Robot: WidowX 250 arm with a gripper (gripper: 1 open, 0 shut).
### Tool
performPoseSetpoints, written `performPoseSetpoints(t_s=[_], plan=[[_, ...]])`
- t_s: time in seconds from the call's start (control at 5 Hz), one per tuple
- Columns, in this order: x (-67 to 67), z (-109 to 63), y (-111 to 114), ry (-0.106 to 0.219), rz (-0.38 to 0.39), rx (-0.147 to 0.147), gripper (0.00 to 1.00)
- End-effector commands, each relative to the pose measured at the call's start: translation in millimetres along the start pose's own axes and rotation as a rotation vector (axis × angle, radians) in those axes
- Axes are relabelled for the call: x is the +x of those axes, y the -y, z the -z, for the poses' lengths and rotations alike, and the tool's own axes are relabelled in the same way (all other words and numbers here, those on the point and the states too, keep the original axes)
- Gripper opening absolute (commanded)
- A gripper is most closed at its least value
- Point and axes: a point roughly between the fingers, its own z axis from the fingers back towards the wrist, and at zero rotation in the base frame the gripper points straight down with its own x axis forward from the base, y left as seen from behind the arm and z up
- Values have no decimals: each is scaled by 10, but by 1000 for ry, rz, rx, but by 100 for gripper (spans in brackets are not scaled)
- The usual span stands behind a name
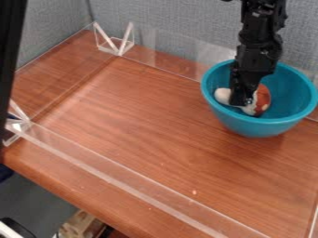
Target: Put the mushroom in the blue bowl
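Black gripper [247, 93] is down inside the blue bowl [233, 119], far right of the wooden table [143, 144]. Mushroom [258, 99] in the bowl, at the fingertips, red-brown cap to the right, pale stem left. Jaws closed; can't tell if they grip it.

- Gripper [247, 96]: fingertips dark and indistinct inside the bowl; whether they touch the mushroom cannot be told.
- Mushroom [256, 99]: partly covered by the gripper; its underside is hidden.
- Blue bowl [287, 100]: base out of sight; part of the far rim lies behind the robot arm [261, 33].
- Robot arm: upper part cut off by the top edge.
- Wooden table [149, 139]: right side cropped; surface beneath the bowl concealed.
- Dark upright shape, upper left [10, 46]: cropped and unidentifiable.
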Motion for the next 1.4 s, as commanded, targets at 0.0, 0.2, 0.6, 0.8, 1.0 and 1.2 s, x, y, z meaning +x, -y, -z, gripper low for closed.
performPoseSetpoints(t_s=[0.0, 0.2, 0.6, 0.8, 1.0, 1.2], plan=[[6, -301, -57, 48, 3, 66, 0], [3, -296, -53, 49, 11, 67, 0], [-3, -269, -49, 51, 25, 68, 0], [-5, -253, -47, 51, 31, 68, 0], [-9, -237, -45, 51, 37, 69, 0], [-12, -219, -45, 51, 42, 69, 0]])
